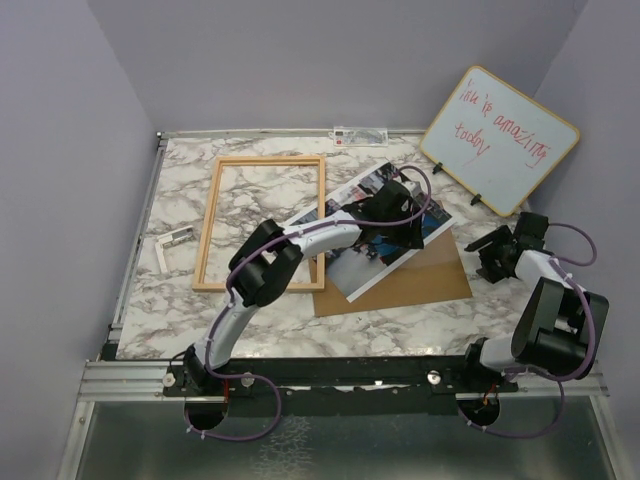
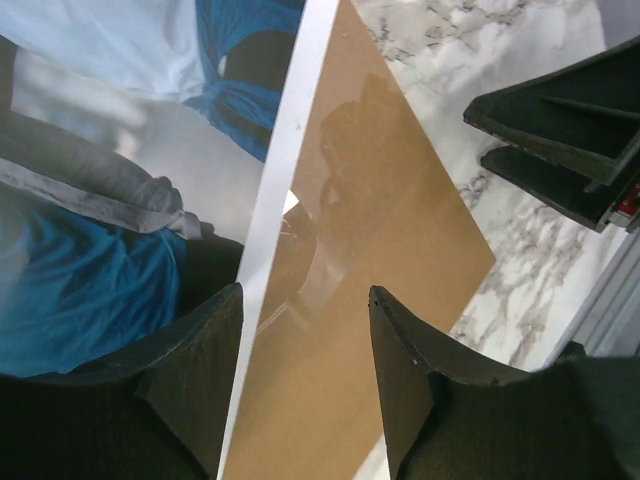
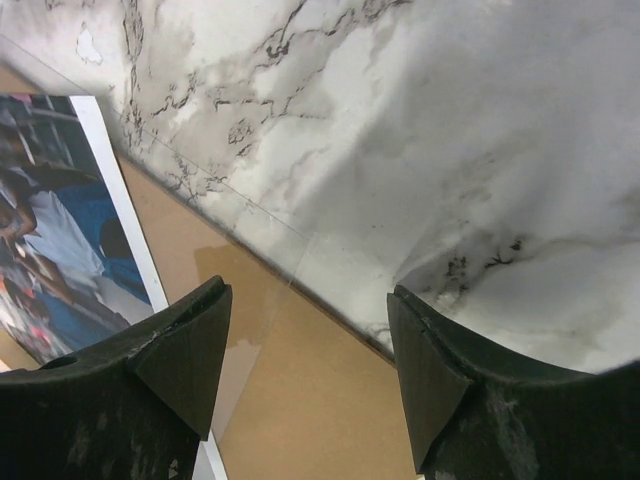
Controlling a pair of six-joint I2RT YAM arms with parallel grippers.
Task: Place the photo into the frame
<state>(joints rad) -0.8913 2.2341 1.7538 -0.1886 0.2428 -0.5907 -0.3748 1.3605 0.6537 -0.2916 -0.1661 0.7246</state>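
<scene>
Purple-grey walls (image 1: 250, 60) stand around a marble bench (image 1: 170, 310). On the left part of the bench we see the frame (image 1: 209, 222), made of thin light wood. It lies flat, and we see marble through its middle. To the right of it lies the photo (image 1: 362, 262), turned a bit crooked. The photo is mostly outside the frame, with its left corner under the frame's right side and showing inside. The left arm hides part of that spot. The photo rests partly on a brown board (image 1: 425, 280). The board sticks out under it to the right and toward the arms.

The left claw (image 1: 403, 225) is over the right part of the photo. From the left wrist we see its two fingers (image 2: 200, 380) apart. The white edge of the photo runs between them, with a blue shirt on one side and the brown board on the other. This claw is open and holds nothing.

The right claw (image 1: 492, 255) is near the right end of the brown board, over the marble. From the right wrist we see its fingers wide apart with nothing between them, so it is open too. Under it we see the board's edge, a corner of the photo and the marble.

At the back right a whiteboard (image 1: 500, 140) with red writing stands tilted. A small grey metal piece (image 1: 170, 245) lies left of the frame.
</scene>
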